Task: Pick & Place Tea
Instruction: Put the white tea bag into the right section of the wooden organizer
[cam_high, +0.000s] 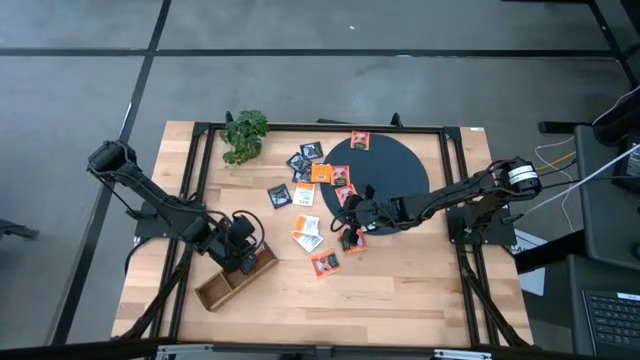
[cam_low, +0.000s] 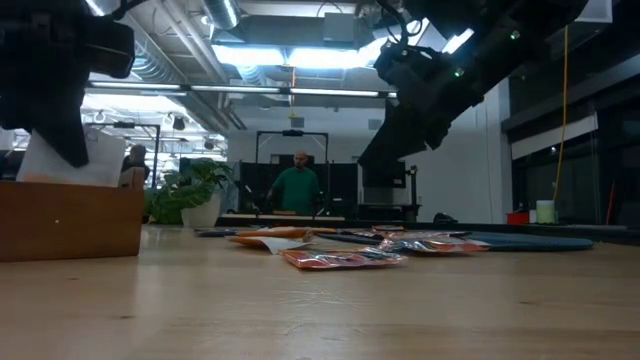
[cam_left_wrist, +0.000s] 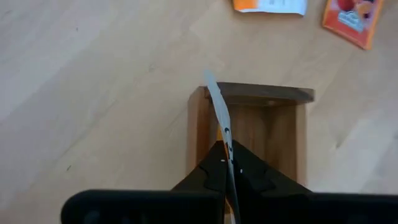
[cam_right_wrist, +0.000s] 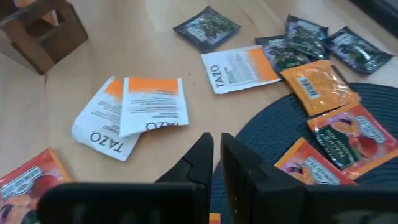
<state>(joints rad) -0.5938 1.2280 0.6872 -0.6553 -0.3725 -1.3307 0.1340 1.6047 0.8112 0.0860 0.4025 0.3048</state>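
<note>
Left hand (cam_left_wrist: 227, 163) shut; right hand (cam_right_wrist: 216, 163) near-closed

wooden tray (cam_high: 232, 281), plant (cam_high: 245, 135), dark disc (cam_high: 395, 170)

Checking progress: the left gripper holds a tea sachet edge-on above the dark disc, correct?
Not quite. The left gripper does pinch a sachet edge-on, but above the wooden tray, not the dark disc. The left wrist view shows it.

Bare wood along the near table (cam_high: 400, 300) edge; scattered sachets (cam_high: 308, 232) mid-table, wooden tray (cam_high: 236, 279) near left, plant (cam_high: 245, 135) far left.
</note>
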